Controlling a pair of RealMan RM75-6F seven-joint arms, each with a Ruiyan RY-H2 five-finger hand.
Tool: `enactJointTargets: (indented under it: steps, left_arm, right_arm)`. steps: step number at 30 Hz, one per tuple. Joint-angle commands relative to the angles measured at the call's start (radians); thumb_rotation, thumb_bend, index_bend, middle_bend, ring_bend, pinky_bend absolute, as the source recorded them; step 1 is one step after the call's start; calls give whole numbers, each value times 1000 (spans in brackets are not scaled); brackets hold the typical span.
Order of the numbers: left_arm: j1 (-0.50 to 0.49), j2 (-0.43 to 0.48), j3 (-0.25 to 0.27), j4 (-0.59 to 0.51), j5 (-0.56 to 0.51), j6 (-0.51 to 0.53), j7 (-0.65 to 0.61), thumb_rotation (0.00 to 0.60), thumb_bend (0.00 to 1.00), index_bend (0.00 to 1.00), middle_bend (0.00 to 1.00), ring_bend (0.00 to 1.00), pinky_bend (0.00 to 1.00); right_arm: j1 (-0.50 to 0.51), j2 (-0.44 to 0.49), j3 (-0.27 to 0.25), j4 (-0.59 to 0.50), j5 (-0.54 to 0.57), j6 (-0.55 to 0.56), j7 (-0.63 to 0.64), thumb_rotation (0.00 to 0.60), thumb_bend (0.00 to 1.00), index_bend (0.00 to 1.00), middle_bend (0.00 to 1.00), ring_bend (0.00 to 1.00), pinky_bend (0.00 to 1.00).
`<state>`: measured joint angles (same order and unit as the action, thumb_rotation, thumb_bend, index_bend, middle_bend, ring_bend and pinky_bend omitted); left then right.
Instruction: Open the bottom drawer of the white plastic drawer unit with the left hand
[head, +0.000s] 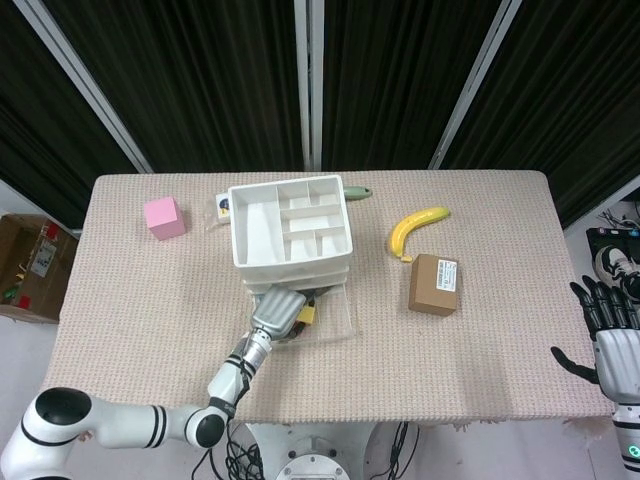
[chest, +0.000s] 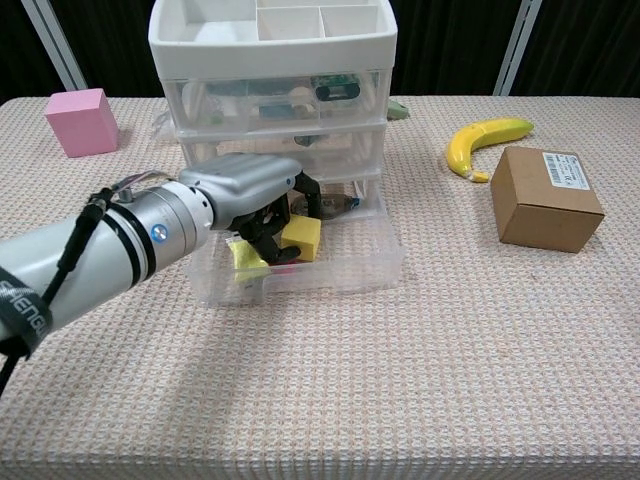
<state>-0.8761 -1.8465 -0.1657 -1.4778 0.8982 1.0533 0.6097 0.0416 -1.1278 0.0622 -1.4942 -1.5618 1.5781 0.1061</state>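
The white plastic drawer unit (head: 290, 222) (chest: 272, 60) stands mid-table. Its clear bottom drawer (chest: 372, 262) (head: 343, 318) is pulled out toward me. My left hand (chest: 255, 195) (head: 278, 312) reaches over the drawer's left half, with its fingers curled down inside. The fingertips are beside a yellow block (chest: 302, 237), and a yellow-green piece (chest: 243, 255) lies under the palm. I see nothing gripped in the hand. My right hand (head: 605, 330) hangs off the table's right edge with its fingers spread and holds nothing.
A pink cube (head: 164, 217) (chest: 80, 121) sits at the far left. A banana (head: 417, 228) (chest: 487, 135) and a brown cardboard box (head: 434, 284) (chest: 547, 198) lie to the right of the unit. A green item (head: 358, 192) pokes out behind the unit.
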Motion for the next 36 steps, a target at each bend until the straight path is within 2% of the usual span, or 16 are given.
enactJointTargets:
  steps: [1,7,11,14,21,26,28,30,32,33,35,36]
  left_arm:
    - [28,-1,-10,-20,44,36,-57,600,291,507,835,943,1000]
    - [118,124,7,-180,149,137,-149,600,290,514,831,939,1000]
    - [198,237,50,-276,199,206,-189,600,290,514,825,936,1000]
    - [261,298,90,-308,228,261,-208,600,290,514,824,934,1000]
    - [371,387,171,-313,223,322,-193,600,290,514,823,928,1000]
    - [388,362,187,-246,156,268,-137,600,290,507,817,923,1000]
    - [383,352,185,-232,133,237,-114,600,289,472,801,913,1000]
    - [380,349,175,-239,124,215,-119,600,266,372,750,871,1000]
    - [379,355,163,-255,128,199,-144,600,194,212,618,723,981]
    - [380,360,157,-260,136,197,-155,600,170,182,572,666,956]
    - [388,369,143,-263,164,218,-175,600,107,152,452,520,816]
    - [394,375,137,-264,175,233,-182,600,94,150,428,492,768]
  right_arm:
    - [0,0,1,2,0,0,2,600,82,0,21,0,29]
    - [5,1,3,5,-2,-4,6,600,82,0,23,0,30]
    - [11,0,4,8,-6,-9,8,600,82,0,23,0,36]
    - [14,-2,4,9,-8,-12,7,600,82,0,24,0,39]
    - [18,-6,4,6,-13,-14,3,600,82,0,25,0,44]
    - [26,-11,0,1,-25,-22,-6,600,82,0,26,0,45]
    - [27,-9,-1,-3,-27,-20,-9,600,82,0,26,0,45]
    - [24,-6,0,-6,-26,-16,-11,600,82,0,26,0,46]
    - [21,-2,1,-9,-23,-10,-12,600,82,0,26,0,47]
    - [19,-1,1,-9,-21,-8,-11,600,82,0,26,0,48]
    - [15,2,2,-8,-17,-4,-7,600,82,0,26,0,48]
    - [14,2,2,-7,-16,-3,-5,600,82,0,26,0,48]
